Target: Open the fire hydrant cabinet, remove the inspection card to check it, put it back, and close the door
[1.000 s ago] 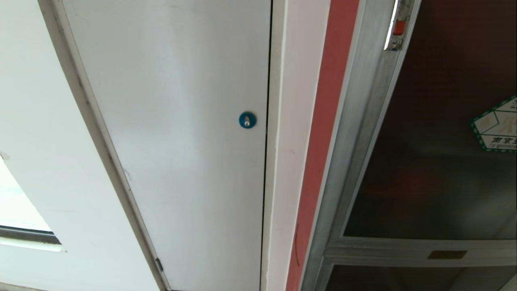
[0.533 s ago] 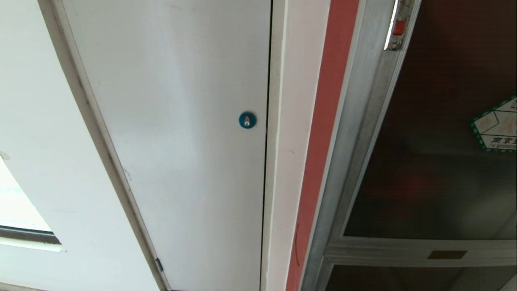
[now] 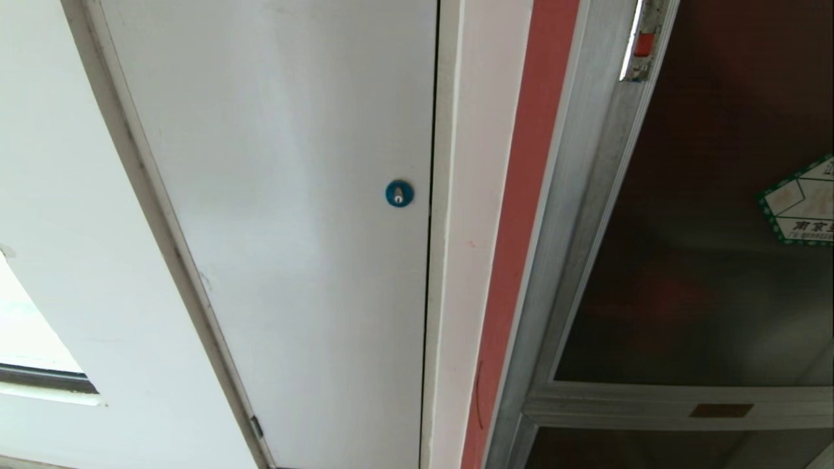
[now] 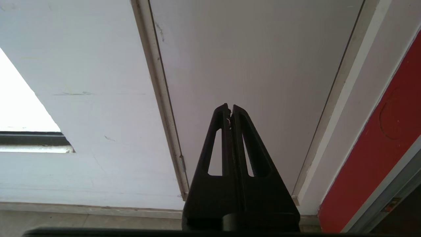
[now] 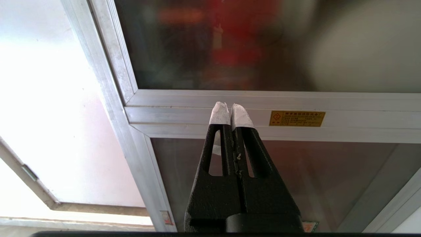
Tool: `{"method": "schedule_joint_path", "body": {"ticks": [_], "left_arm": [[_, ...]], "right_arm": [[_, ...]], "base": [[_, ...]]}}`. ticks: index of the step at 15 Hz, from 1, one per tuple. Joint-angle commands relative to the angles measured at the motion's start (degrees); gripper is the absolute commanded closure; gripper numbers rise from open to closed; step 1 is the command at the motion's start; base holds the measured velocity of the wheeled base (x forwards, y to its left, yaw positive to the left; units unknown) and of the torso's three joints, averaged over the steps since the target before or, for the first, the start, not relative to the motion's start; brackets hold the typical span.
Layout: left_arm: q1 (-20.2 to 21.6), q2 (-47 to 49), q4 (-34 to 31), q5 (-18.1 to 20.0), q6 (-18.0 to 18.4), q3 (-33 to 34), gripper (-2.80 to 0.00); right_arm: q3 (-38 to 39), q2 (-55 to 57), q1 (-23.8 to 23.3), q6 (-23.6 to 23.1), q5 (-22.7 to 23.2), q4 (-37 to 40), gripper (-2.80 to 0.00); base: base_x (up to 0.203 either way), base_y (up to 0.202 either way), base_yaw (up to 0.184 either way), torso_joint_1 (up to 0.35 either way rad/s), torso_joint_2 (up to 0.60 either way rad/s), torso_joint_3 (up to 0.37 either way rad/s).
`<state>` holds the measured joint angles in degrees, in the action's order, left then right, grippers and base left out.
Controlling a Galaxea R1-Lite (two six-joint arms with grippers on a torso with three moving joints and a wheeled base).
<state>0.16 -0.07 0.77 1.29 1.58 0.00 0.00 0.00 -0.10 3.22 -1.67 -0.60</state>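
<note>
1. The right tool (image 5: 231,110) was fully closed with its white-wrapped fingertips (image 5: 219,113) pressed together, and it held nothing. It pointed at the silver crossbar of the fire hydrant cabinet (image 5: 184,108), without visible contact.
2. The left tool (image 4: 230,108) was likewise closed and empty. It faced the plain white panel (image 4: 256,65) next to the cabinet, clear of the task objects; this arm appeared parked.
3. Neither arm was visible in the head view.
4. The door (image 3: 717,260), a dark tinted glass panel in an aluminium frame, was shut and flush with the cabinet frame. Its small red latch (image 3: 644,44) sat high on the frame edge nearest the red wall strip (image 3: 515,260), and the green-bordered sticker (image 3: 801,205) lay on the glass, well away from the latch.
5. The white panel carried a round blue lock (image 3: 399,193); it was not part of the task.
6. The inspection card was not identifiable; only blurred red and pale shapes showed behind the glass, so it was presumably inside the closed cabinet.
7. Assessment: no task step had begun. The closed tools suited a neutral start pose. The first action would likely require the right tool to reach the latch side, where the door opens.
</note>
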Motion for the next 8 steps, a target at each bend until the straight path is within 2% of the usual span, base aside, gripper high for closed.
{"method": "schedule_joint_path", "body": {"ticks": [1,8], "left_arm": [[0.0,0.1,0.0,0.0,0.0,0.6,0.00],[0.0,0.1,0.0,0.0,0.0,0.6,0.00]], "right_arm": [[0.2,0.1,0.0,0.2,0.0,0.0,0.00],[0.2,0.1,0.0,0.1,0.0,-0.1,0.00]], "base": [[0.000,0.000,0.000,0.000,0.00,0.000],[0.000,0.000,0.000,0.000,0.00,0.000]]}}
